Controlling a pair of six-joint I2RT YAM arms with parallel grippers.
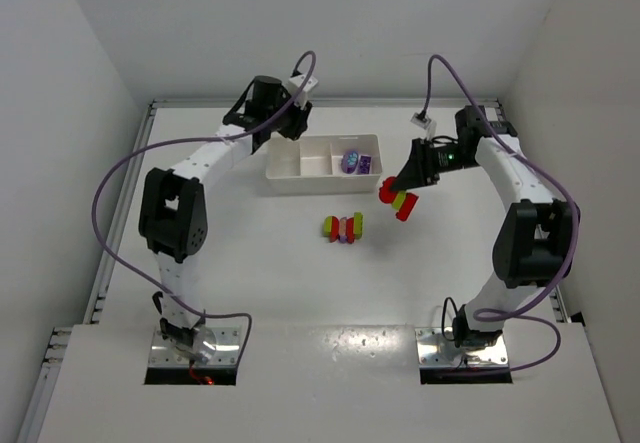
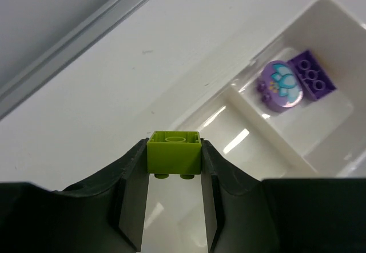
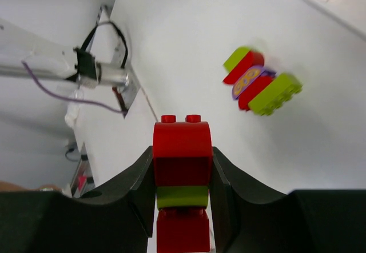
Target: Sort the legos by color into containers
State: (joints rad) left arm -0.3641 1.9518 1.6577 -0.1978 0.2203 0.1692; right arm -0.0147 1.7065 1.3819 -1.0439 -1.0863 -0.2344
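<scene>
My left gripper (image 2: 174, 150) is shut on a yellow-green lego brick (image 2: 174, 155) and holds it over the left end of the white tray (image 1: 300, 182). The tray's right compartment holds two purple legos (image 1: 354, 161), which also show in the left wrist view (image 2: 294, 81). My right gripper (image 3: 182, 173) is shut on a stuck stack of red, yellow-green and red legos (image 3: 182, 173), held above the table right of the tray (image 1: 398, 201). Another stuck cluster of red, yellow-green and purple legos (image 1: 343, 227) lies on the table in front of the tray, seen also in the right wrist view (image 3: 260, 81).
White walls enclose the table on the left, right and back. A metal rail (image 2: 74, 41) runs along the table's far left edge. Purple cables (image 1: 120, 178) loop beside both arms.
</scene>
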